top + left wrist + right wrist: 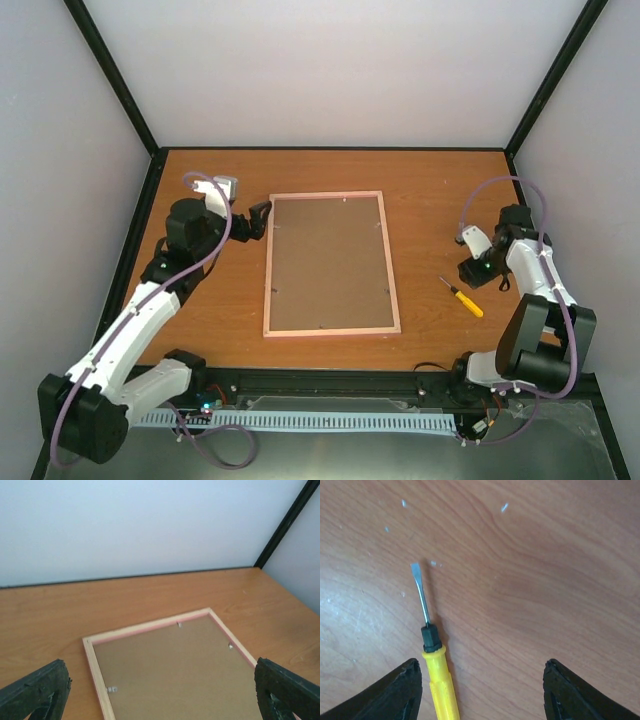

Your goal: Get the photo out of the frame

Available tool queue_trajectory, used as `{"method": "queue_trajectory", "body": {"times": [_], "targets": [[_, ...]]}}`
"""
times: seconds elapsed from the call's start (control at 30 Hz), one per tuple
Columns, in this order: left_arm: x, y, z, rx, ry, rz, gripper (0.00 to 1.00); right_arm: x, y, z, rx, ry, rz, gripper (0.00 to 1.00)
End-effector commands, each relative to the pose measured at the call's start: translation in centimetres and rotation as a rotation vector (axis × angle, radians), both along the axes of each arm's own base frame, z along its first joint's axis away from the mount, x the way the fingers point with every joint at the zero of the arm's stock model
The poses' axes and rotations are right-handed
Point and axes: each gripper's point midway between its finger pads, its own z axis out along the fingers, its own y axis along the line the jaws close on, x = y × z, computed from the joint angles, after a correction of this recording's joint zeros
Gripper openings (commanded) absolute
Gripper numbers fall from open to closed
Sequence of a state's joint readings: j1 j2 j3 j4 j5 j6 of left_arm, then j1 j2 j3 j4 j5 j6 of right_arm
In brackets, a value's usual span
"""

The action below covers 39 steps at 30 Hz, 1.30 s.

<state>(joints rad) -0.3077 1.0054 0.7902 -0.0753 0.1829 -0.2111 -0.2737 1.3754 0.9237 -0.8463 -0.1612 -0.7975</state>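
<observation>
Frame (268, 270): face down on the surface (430, 190), backing board (330, 262) uppermost.
Left gripper (256, 221): jaws spread wide, empty, beside frame corner.
Right gripper (472, 273): jaws apart over screwdriver (463, 297).

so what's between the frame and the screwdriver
Nothing. In the top view only bare wooden table separates the frame from the screwdriver.

No legible text, label, brand, number or sign on anything in view.
</observation>
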Motion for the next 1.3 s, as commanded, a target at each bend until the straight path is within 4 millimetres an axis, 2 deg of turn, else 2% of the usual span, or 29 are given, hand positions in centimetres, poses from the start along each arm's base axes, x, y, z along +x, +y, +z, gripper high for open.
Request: {"method": "queue_trajectory", "body": {"times": [0.0,0.07,0.1,0.13,0.27,0.37,0.47,0.6,0.9,1.0,1.13,1.27], "targets": [[0.5,2.8,2.6,0.019,-0.120,0.154,1.00,-2.4,-0.4,-1.6,-0.020,0.085,0.080,0.65],[1.0,5.8,1.8,-0.012,-0.089,0.343,1.00,-3.0,-0.5,-2.3,-0.040,0.105,0.112,0.63],[1.2,6.8,1.1,-0.021,-0.070,0.409,1.00,-3.3,-0.6,-2.7,-0.052,0.113,0.124,0.63],[1.3,6.9,0.9,-0.012,-0.059,0.418,1.00,-3.5,-0.7,-3.0,-0.061,0.121,0.133,0.62],[0.8,4.9,3.7,0.027,-0.109,0.275,1.00,-4.5,-0.7,-4.5,-0.073,0.157,0.167,0.55],[0.3,5.8,4.8,-0.024,-0.148,0.327,1.00,-4.9,-0.6,-5.4,-0.065,0.178,0.174,0.53],[-0.5,5.8,5.3,-0.020,-0.200,0.309,1.00,-5.0,-0.5,-5.8,-0.055,0.182,0.174,0.52],[-0.6,5.2,4.9,0.003,-0.207,0.267,1.00,-5.0,-0.1,-6.3,-0.029,0.193,0.170,0.49],[0.5,3.7,2.8,0.001,-0.129,0.205,1.00,-5.1,0.4,-7.0,0.005,0.210,0.160,0.42],[0.0,2.3,2.9,0.027,-0.141,0.115,0.99,-5.1,0.5,-7.2,0.017,0.206,0.155,0.40],[-0.5,1.6,2.7,0.050,-0.164,0.057,0.95,-5.1,0.8,-7.7,0.036,0.216,0.146,0.35],[-0.6,1.1,2.3,0.076,-0.158,0.022,0.86,-5.2,1.2,-8.0,0.067,0.228,0.137,0.28]]}}
